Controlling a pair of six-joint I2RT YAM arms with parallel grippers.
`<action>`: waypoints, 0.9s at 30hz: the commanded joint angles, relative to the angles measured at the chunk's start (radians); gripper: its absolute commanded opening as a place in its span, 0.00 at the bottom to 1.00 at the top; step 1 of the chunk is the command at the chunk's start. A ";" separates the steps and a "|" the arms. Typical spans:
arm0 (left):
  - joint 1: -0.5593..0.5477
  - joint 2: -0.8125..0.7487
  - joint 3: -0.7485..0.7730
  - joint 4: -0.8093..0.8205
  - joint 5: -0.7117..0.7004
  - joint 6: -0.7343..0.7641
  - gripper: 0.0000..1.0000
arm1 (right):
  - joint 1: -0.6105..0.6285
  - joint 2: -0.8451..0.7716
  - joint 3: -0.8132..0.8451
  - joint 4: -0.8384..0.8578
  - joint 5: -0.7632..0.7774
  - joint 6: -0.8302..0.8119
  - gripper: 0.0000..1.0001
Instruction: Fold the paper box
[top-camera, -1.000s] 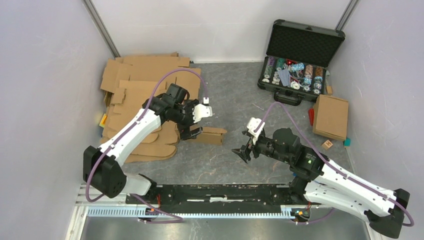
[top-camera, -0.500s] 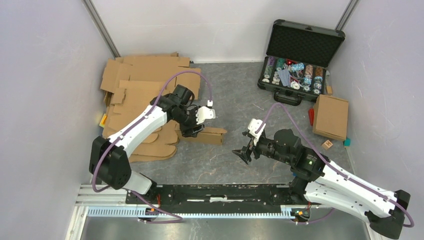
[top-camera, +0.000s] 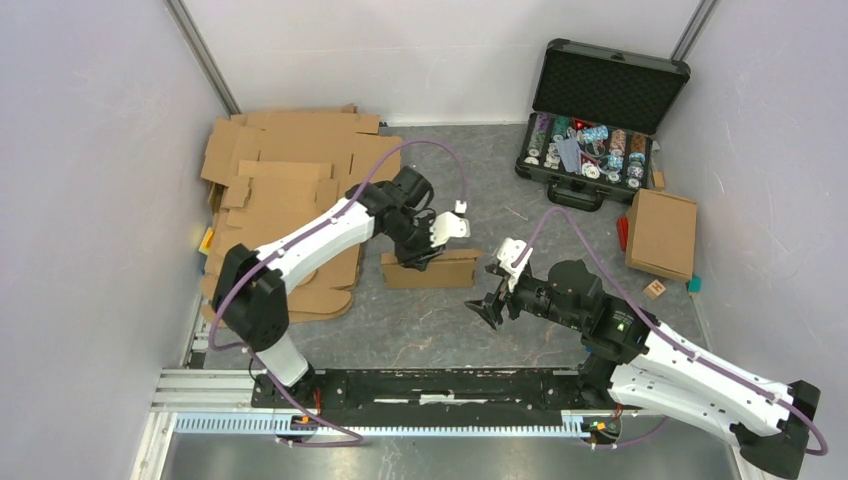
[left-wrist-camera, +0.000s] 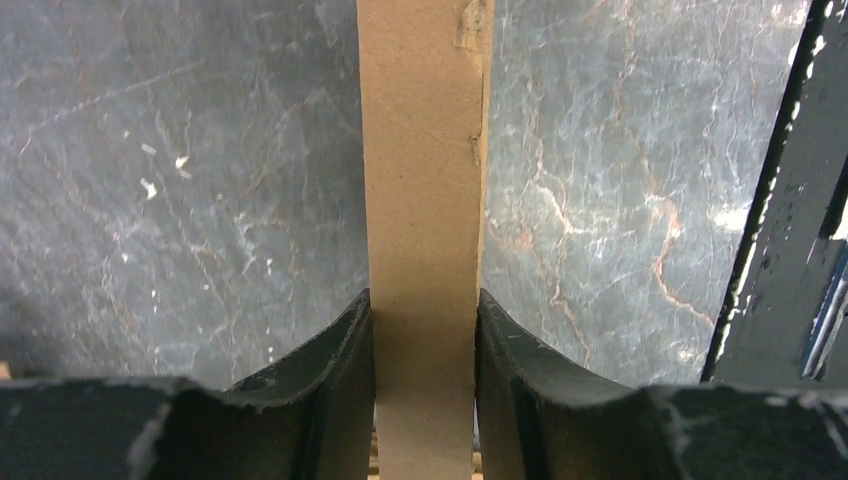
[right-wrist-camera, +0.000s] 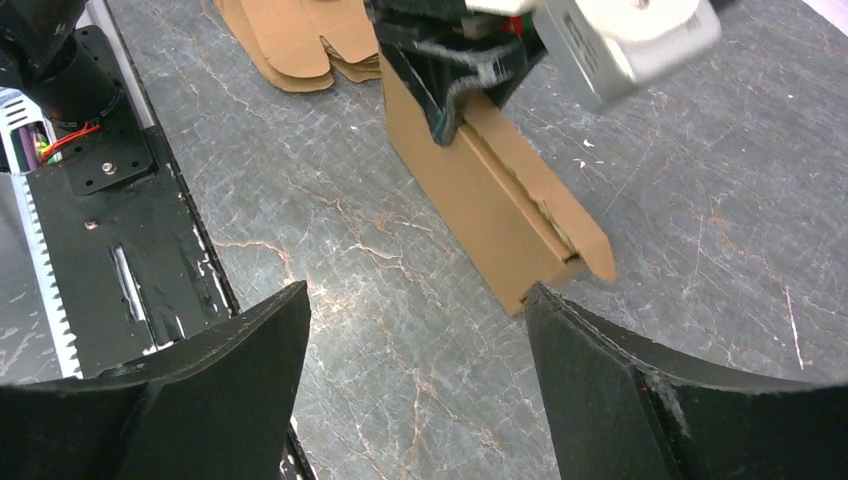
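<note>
Cardboard, thin and brown, forms the partly folded box (top-camera: 430, 268) lying near the middle of the tabletop, its long side roughly parallel to the near edge. The left gripper (top-camera: 412, 256) is clamped across the narrow body of the box at the end nearer the left edge. In the left wrist view, its 2 fingers (left-wrist-camera: 340, 390) press flat against both long sides of the box with no gap. The right gripper (top-camera: 484, 306) hangs just beside the box's other end, toward the near edge. Its jaws are spread wide and hold nothing, and in its own view the free end of the box (right-wrist-camera: 480, 200) lies ahead of them.

The box is probably very light and likely to slide on the smooth stone-patterned tabletop, so 1 grip should anchor it while the other works. The panels look stiff along their faces but should give readily at the creases. Pinching too hard across the hollow body would likely crush it. The safer hold is a single wall or flap edge, close to a crease. More flat sheets (top-camera: 280, 170) are stacked in the far left corner.
</note>
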 joint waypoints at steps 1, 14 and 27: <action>-0.053 0.073 0.085 -0.003 -0.035 -0.086 0.32 | -0.001 -0.026 -0.013 0.050 0.059 0.040 0.84; -0.045 -0.028 0.023 0.120 -0.050 -0.193 0.93 | -0.001 -0.131 -0.096 0.036 0.316 0.099 0.83; 0.049 -0.473 -0.482 0.645 -0.089 -0.476 1.00 | -0.001 -0.059 -0.075 0.044 0.317 0.106 0.83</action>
